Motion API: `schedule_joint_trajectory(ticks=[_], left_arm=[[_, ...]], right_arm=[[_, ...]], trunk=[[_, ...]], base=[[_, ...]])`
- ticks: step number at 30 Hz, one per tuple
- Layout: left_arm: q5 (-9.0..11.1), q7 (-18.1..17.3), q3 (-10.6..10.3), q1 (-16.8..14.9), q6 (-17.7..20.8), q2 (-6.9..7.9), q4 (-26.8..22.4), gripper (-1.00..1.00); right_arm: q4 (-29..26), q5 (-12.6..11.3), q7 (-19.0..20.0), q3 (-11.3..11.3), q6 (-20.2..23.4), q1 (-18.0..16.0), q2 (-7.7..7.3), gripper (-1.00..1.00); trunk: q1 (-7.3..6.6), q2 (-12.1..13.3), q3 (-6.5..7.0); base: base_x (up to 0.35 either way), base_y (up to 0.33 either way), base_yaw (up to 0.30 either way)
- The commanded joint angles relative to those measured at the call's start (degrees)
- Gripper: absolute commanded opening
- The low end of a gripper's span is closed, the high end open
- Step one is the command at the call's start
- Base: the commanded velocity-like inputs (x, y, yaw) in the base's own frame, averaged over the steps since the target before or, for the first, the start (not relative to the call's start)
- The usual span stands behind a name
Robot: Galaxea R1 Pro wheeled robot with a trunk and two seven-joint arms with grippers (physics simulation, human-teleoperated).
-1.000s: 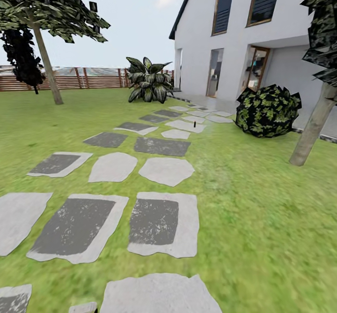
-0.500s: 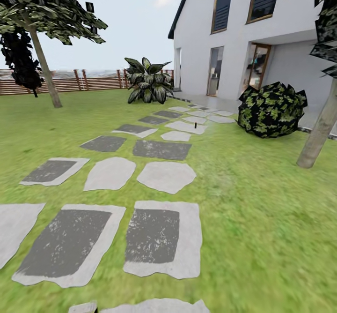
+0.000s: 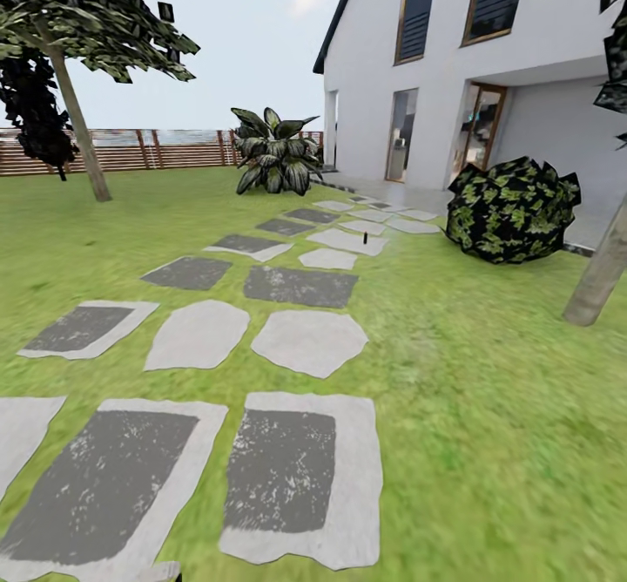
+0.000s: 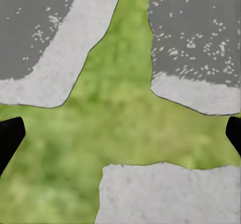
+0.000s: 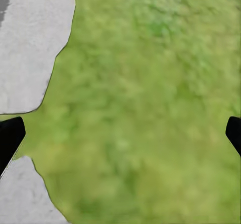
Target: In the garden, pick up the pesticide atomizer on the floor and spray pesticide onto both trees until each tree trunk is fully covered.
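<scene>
Head view is showing the garden lawn [image 3: 488, 408] with a path of grey stepping stones [image 3: 309, 341] running from the near foreground toward the white house [image 3: 453, 68]. A small dark upright object [image 3: 367, 236], too small to identify with certainty but possibly the atomizer, is standing on one of the far stones of the path, near the house and just beside the round dark bush [image 3: 512, 209]. One tree trunk [image 3: 601, 273] is leaning up from the grass nearer than the bush, at the picture's edge; a second tree trunk [image 3: 77, 125] is rising on the far side of the path from the house, in front of the brown slat fence [image 3: 157, 148]. A broad-leaved plant [image 3: 277, 151] is sitting between that trunk and the house. Left wrist view: left hand [image 4: 120, 133] is hanging over grass where three stones meet, its dark fingertips [image 4: 9, 136] showing at opposite edges, spread wide, gripping nothing. Right wrist view: right hand [image 5: 120, 133] is likewise spread wide with fingertips [image 5: 9, 133] far apart, hanging over grass beside the stone edges, holding nothing.
</scene>
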Motion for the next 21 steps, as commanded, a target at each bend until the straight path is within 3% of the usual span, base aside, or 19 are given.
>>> schedule_joint_trajectory(ticks=[1, 21], left_arm=[[0.0, 0.0, 0.0, 0.0, 0.0, 0.00, 0.0, 1.00], [0.0, 0.0, 0.0, 0.0, 0.0, 0.00, 0.0, 1.00]], right_arm=[[0.0, 0.0, 0.0, 0.0, 0.0, 0.0, 0.00, 1.00], [0.0, 0.0, 0.0, 0.0, 0.0, 0.0, 0.00, 1.00]], trunk=[[0.00, 0.0, 0.00], [0.00, 0.0, 0.00]], base=[[0.335, 0.000, 0.000], [0.335, 0.000, 0.000]])
